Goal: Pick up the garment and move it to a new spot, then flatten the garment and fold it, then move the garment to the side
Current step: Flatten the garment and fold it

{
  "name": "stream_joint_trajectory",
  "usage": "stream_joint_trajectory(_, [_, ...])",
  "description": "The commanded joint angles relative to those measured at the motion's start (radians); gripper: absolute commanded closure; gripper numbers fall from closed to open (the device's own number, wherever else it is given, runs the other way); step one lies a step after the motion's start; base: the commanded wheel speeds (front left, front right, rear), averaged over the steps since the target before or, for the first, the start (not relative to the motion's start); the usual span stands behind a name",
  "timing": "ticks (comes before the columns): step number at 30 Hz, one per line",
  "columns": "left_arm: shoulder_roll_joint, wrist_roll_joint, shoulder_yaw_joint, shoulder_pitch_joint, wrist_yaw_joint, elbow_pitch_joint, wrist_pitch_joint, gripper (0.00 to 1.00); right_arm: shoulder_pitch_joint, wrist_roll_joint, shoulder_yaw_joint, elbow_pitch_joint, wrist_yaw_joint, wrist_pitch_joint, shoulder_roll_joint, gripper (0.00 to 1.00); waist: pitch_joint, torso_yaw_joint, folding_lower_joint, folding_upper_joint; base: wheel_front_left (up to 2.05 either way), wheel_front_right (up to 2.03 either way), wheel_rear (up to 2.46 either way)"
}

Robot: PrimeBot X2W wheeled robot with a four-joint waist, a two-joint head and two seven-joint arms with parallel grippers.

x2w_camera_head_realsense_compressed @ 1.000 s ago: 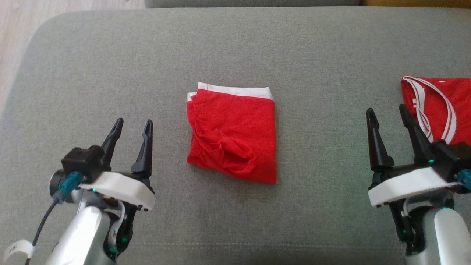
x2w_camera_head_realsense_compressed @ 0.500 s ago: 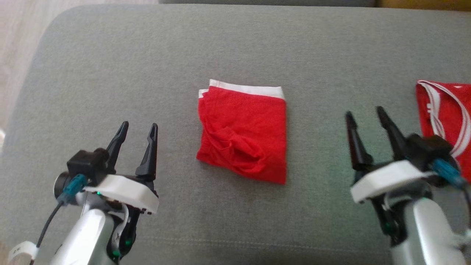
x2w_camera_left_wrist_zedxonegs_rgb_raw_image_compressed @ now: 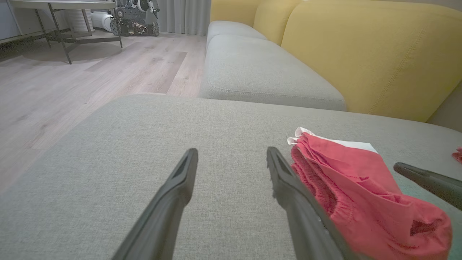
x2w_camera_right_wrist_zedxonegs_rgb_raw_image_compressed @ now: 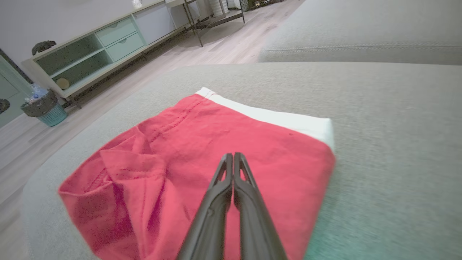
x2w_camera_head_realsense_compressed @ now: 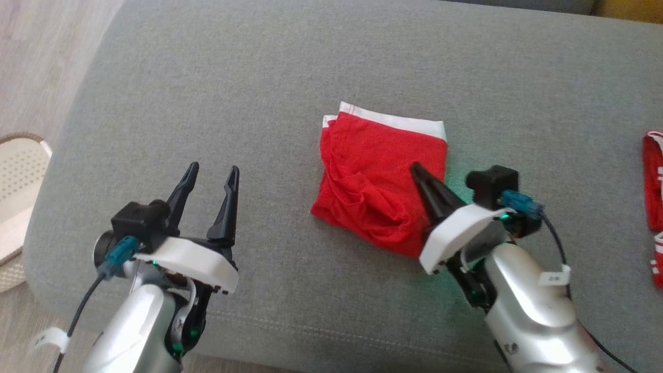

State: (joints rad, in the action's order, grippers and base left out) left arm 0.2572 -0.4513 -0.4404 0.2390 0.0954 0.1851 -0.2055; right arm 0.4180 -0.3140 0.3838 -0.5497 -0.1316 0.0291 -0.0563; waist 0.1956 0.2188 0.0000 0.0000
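The garment (x2w_camera_head_realsense_compressed: 378, 181) is red with a white waistband, folded into a rough square in the middle of the grey cushion (x2w_camera_head_realsense_compressed: 311, 67). My right gripper (x2w_camera_head_realsense_compressed: 417, 168) is shut, its fingers pressed together with nothing between them, and their tips lie over the garment's right half. The right wrist view shows the closed tips (x2w_camera_right_wrist_zedxonegs_rgb_raw_image_compressed: 232, 156) above the red fabric (x2w_camera_right_wrist_zedxonegs_rgb_raw_image_compressed: 173, 144); I cannot tell whether they touch it. My left gripper (x2w_camera_head_realsense_compressed: 214, 168) stands open over bare cushion, left of the garment. In the left wrist view, the garment (x2w_camera_left_wrist_zedxonegs_rgb_raw_image_compressed: 353, 173) lies just right of the open fingers (x2w_camera_left_wrist_zedxonegs_rgb_raw_image_compressed: 231, 151).
A second red garment with white stripes (x2w_camera_head_realsense_compressed: 652, 181) lies at the cushion's right edge. A pale woven basket (x2w_camera_head_realsense_compressed: 15, 171) stands on the wooden floor to the left. Behind the cushion are another grey seat (x2w_camera_left_wrist_zedxonegs_rgb_raw_image_compressed: 260, 72) and a yellow backrest (x2w_camera_left_wrist_zedxonegs_rgb_raw_image_compressed: 371, 54).
The right gripper has shut and swung left from bare cushion to over the garment's right half. The head camera has turned, shifting the whole picture right. The left gripper stays open.
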Motion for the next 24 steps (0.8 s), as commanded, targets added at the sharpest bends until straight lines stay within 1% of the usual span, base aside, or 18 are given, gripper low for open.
stream_joint_trajectory(1, [0.016, -0.005, 0.035, 0.064, -0.006, -0.025, -0.013, 0.00, 0.048, -0.027, 0.050, 0.005, 0.001, 0.022, 0.006, 1.00, 0.010, 0.009, 0.0000, 0.0000, 0.00, 0.00, 0.00])
stream_joint_trajectory(6, [0.011, -0.006, 0.034, 0.077, -0.009, -0.016, -0.021, 0.00, 0.102, -0.129, 0.207, -0.076, 0.001, 0.049, 0.006, 1.00, 0.029, 0.015, 0.0000, 0.0000, 0.00, 0.00, 0.00])
stream_joint_trajectory(9, [0.009, -0.006, 0.033, 0.083, -0.011, -0.011, -0.024, 0.00, 0.122, -0.190, 0.293, -0.100, 0.001, 0.064, 0.006, 1.00, 0.035, 0.014, 0.0000, 0.0000, 0.00, 0.00, 0.00])
stream_joint_trajectory(18, [0.013, -0.009, 0.032, 0.085, -0.011, 0.002, -0.031, 0.00, 0.159, -0.315, 0.517, -0.112, 0.001, 0.082, 0.006, 1.00, 0.034, 0.004, 0.0000, 0.0000, 0.00, 0.00, 0.00])
stream_joint_trajectory(24, [0.012, -0.010, 0.030, 0.087, -0.008, 0.005, -0.033, 0.00, 0.178, -0.356, 0.608, -0.138, 0.001, 0.084, 0.006, 1.00, 0.034, 0.002, 0.0000, 0.0000, 0.00, 0.00, 0.00])
